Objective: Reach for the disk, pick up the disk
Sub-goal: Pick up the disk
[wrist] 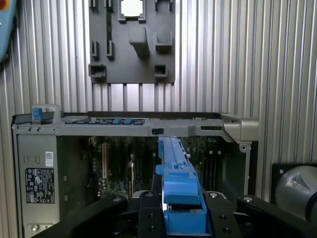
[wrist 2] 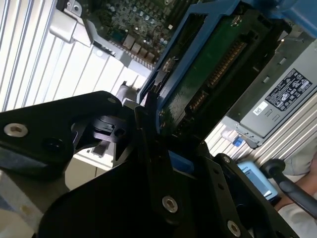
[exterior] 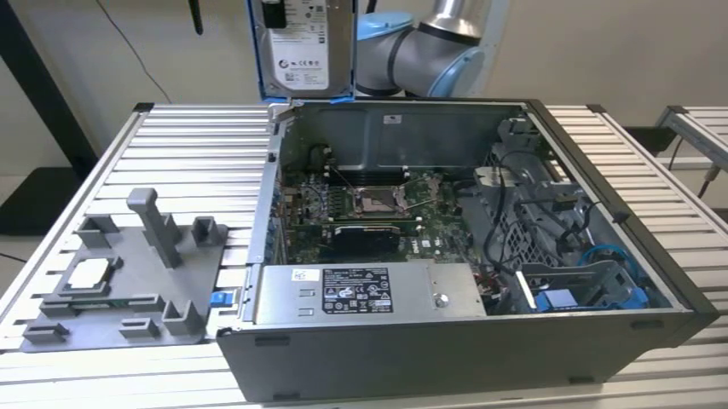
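The disk (exterior: 302,47), a silver drive with a white label in a blue carrier, hangs upright in the air above the back left corner of the open computer case (exterior: 671,290). In the second wrist view its green circuit-board underside (wrist 2: 213,74) faces the camera, with the carrier edge clamped in my gripper (wrist 2: 148,124). In the first wrist view the blue carrier (wrist: 176,173) stands edge-on between the black fingers (wrist: 148,203) of my gripper (wrist: 181,208), which is shut on it, high over the case.
Inside the case are a motherboard (exterior: 364,213), a power supply (exterior: 364,294) and a blue bracket (exterior: 592,290) at the exterior view's right. A grey fixture plate (exterior: 125,273) with a square chip (exterior: 91,273) lies on the ribbed table (exterior: 182,170). The arm (exterior: 421,51) rises behind the case.
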Controlling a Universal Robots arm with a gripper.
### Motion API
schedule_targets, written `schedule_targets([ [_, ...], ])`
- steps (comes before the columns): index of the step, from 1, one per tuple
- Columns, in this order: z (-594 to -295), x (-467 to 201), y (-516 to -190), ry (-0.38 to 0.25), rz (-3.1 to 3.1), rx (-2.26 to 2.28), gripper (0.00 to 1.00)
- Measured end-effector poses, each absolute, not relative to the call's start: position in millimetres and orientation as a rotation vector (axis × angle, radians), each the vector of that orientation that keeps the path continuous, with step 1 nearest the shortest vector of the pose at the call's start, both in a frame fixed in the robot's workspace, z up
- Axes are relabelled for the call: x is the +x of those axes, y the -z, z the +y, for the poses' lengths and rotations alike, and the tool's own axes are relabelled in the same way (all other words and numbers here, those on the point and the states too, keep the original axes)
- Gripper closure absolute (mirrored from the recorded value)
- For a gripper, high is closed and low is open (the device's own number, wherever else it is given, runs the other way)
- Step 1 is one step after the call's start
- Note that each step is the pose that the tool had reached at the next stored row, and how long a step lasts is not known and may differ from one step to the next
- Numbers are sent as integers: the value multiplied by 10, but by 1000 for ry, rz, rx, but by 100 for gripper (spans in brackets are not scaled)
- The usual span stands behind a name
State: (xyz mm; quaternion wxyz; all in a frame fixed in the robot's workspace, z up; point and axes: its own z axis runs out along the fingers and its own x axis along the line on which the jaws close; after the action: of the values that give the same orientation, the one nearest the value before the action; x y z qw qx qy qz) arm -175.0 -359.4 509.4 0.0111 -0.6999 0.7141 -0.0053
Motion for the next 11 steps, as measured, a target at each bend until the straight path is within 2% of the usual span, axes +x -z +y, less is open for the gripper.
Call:
schedule_targets([
  [11,-3594,-1476,-5094,17,2228,-2183,100],
])
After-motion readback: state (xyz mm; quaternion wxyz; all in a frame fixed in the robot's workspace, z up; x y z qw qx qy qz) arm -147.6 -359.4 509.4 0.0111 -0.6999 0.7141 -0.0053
